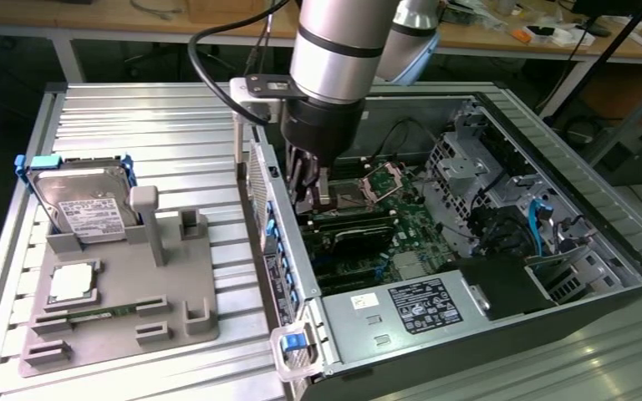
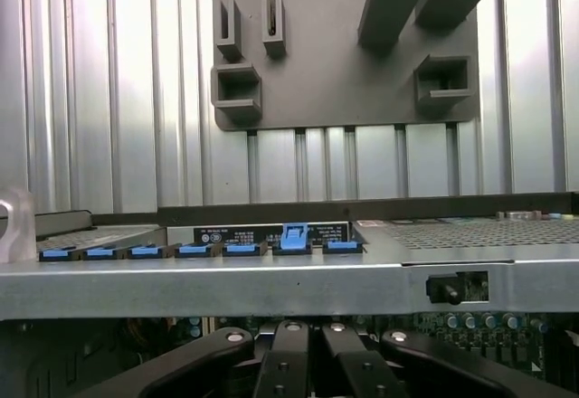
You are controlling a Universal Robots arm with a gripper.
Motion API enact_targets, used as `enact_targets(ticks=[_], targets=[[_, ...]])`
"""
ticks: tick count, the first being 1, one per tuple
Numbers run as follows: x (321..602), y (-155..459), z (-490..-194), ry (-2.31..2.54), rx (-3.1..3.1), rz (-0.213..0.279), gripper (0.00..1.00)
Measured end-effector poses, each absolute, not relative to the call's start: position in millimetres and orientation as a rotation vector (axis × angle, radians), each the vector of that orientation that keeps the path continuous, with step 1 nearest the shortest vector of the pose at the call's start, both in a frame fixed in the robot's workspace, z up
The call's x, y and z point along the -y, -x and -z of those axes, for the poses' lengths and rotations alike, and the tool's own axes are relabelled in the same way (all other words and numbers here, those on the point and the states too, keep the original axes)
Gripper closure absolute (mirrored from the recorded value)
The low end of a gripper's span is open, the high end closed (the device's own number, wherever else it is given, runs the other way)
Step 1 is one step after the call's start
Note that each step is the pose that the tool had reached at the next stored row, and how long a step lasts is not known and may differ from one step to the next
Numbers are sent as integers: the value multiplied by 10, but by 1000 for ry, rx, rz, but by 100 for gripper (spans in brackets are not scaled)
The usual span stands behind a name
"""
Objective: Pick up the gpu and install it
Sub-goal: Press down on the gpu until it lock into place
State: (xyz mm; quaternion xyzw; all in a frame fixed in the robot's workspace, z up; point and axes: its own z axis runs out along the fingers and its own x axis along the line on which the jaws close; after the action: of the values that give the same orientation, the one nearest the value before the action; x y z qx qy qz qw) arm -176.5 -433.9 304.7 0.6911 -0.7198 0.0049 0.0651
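With its fingers clenched together, the gripper (image 1: 312, 194) reached down into the open computer case (image 1: 588, 200) at the centre of the exterior view, directly above the gpu (image 1: 349, 236) standing on edge on the green motherboard (image 1: 416, 219), whether grasped I cannot tell.

Reaching straight down into the open computer case (image 1: 588, 251), wrist upright, just inside the case's wall on the exterior view's left. Gripper (image 1: 312, 194) low over the case's board, fingers (image 2: 288, 371) drawn together, shut.
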Motion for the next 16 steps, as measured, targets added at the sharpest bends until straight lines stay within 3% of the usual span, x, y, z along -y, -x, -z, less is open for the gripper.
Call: enact_targets(ticks=[16], targets=[[4339, 1774, -3148, -2085, 2171, -11, 89]])
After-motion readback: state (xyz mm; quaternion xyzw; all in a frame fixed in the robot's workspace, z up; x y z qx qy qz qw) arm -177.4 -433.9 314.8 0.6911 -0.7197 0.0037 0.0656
